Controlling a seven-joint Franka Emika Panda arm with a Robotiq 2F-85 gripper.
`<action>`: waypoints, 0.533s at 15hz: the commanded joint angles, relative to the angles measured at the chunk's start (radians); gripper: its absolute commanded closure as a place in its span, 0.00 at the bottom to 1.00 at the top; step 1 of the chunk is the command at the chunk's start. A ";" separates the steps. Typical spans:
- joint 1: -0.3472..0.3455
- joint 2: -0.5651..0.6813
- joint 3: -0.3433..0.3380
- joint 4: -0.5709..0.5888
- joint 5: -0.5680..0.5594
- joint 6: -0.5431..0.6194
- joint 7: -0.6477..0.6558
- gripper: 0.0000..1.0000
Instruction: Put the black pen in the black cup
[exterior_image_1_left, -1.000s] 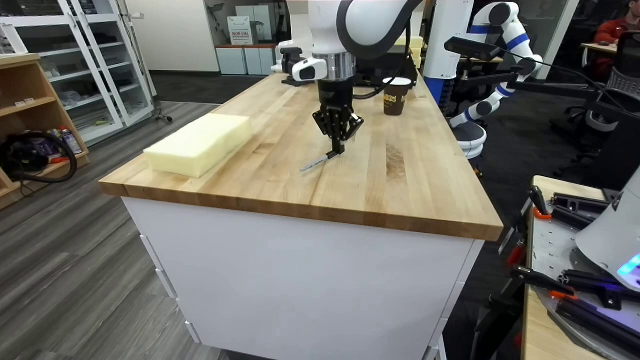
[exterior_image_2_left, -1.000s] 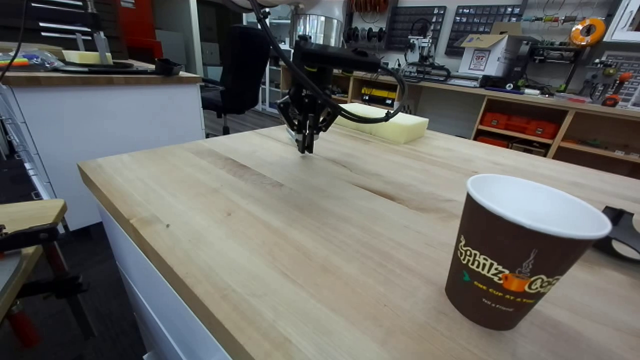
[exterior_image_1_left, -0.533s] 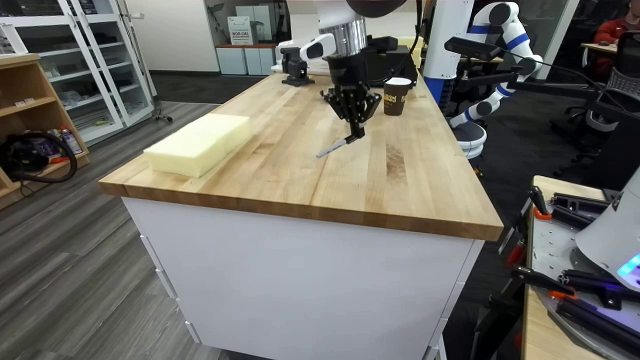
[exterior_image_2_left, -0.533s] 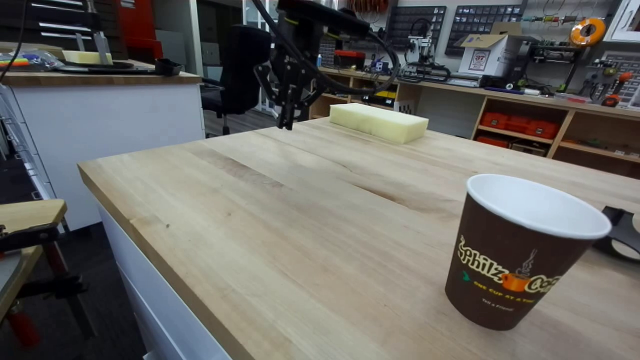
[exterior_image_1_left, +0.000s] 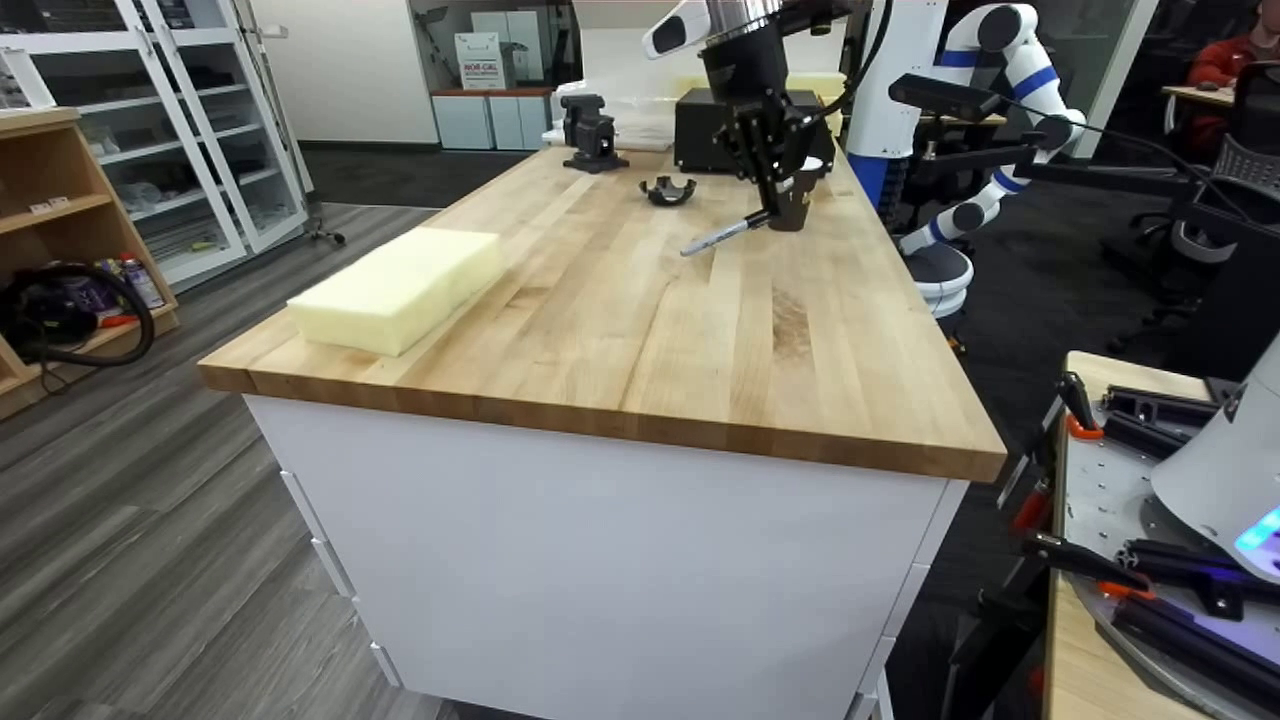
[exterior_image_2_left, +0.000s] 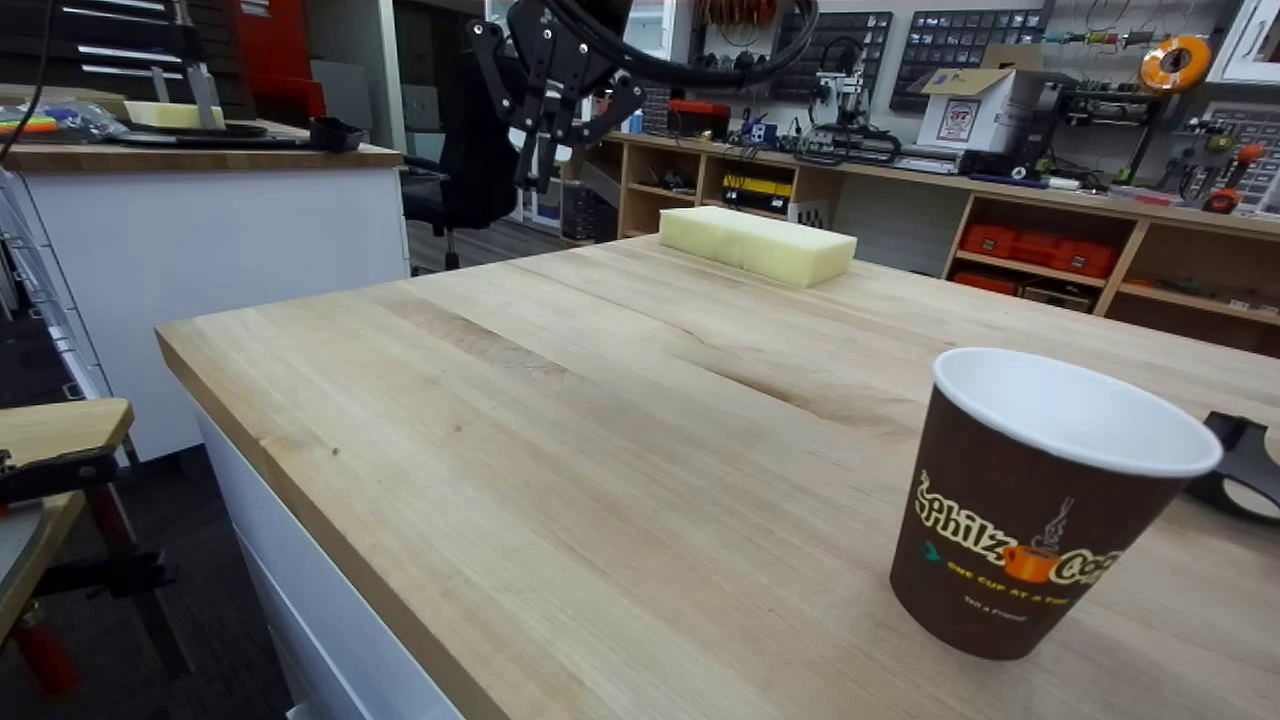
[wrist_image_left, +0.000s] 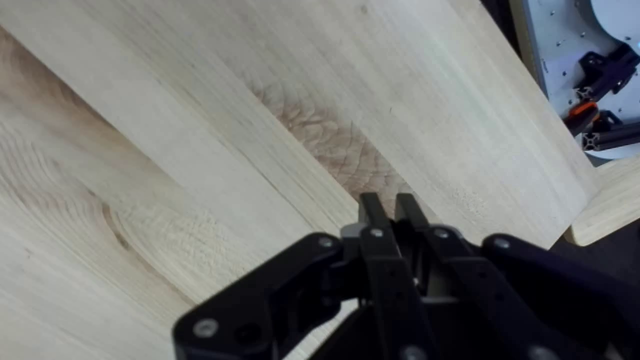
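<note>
Grasp and lift look done; the black jointed pincer (wrist_image_left: 390, 204) pinches the slim black-and-grey pen (exterior_image_1_left: 722, 235) in the air, well apart from the round, dark-brown paper cup (exterior_image_2_left: 1040, 500); seemingly left: carrying it over the cup, tipping it upright, releasing it.

Bright indoor light, faint sheen on tabletop (exterior_image_2_left: 560, 470), fingers (wrist_image_left: 373, 214) blurred in wrist view

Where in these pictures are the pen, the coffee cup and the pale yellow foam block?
Marker pen (exterior_image_1_left: 718, 236), in an exterior view: on its grey barrel.
Paper coffee cup (exterior_image_2_left: 1035, 490), in an exterior view: on its brown outer wall.
Foam block (exterior_image_1_left: 400, 282), in an exterior view: on its top face.
</note>
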 joint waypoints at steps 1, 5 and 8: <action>-0.026 -0.031 -0.033 0.007 0.025 -0.078 0.034 0.92; -0.043 -0.056 -0.057 0.009 0.021 -0.106 0.035 0.92; -0.046 -0.086 -0.068 0.003 0.014 -0.119 0.072 0.92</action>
